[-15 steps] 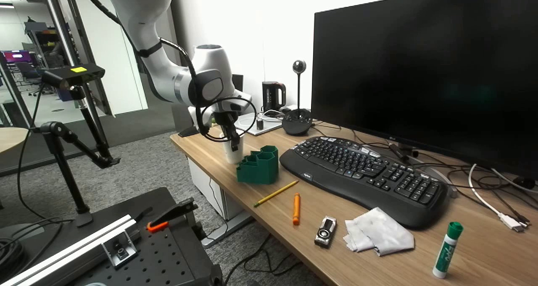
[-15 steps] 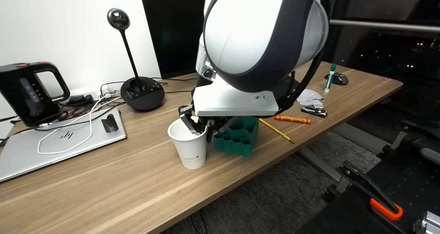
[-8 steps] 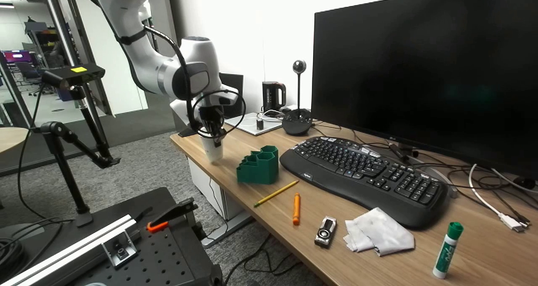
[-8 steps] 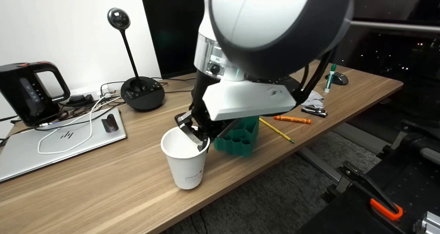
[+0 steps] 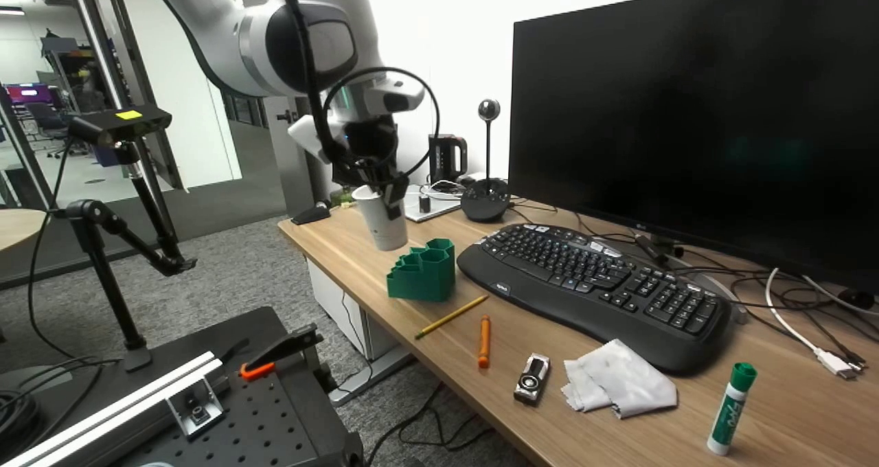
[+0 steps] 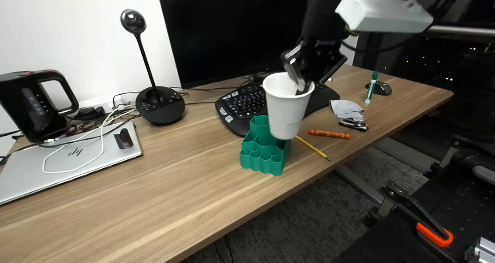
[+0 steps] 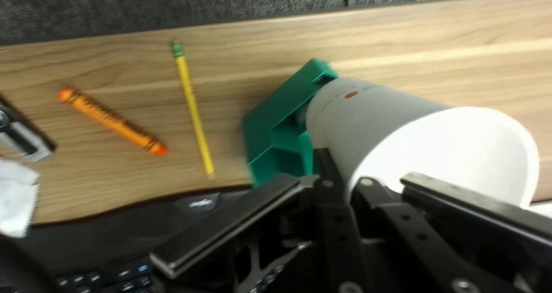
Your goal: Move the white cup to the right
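The white cup (image 5: 383,225) is in the air, tilted slightly, with its open mouth up. In an exterior view the cup (image 6: 285,114) overlaps the back of the green plastic block (image 6: 258,156). In the wrist view the cup (image 7: 366,112) lies partly in front of the block (image 7: 276,112). My gripper (image 7: 347,183) is shut on the cup's rim, one finger inside the cup and one against its outside wall. The gripper also shows in both exterior views (image 5: 393,202) (image 6: 303,86). The fingertip inside is partly hidden by the cup wall.
A yellow pencil (image 5: 451,316), an orange crayon (image 5: 485,341), a small black-and-silver object (image 5: 532,379), a crumpled white tissue (image 5: 621,378) and a green-capped marker (image 5: 732,408) lie or stand along the desk. A black keyboard (image 5: 590,285) sits before the monitor (image 5: 687,123).
Half a second ago the cup was low over the desk, left of the block in both exterior views. It has since risen and moved right with the gripper. The block has not moved.
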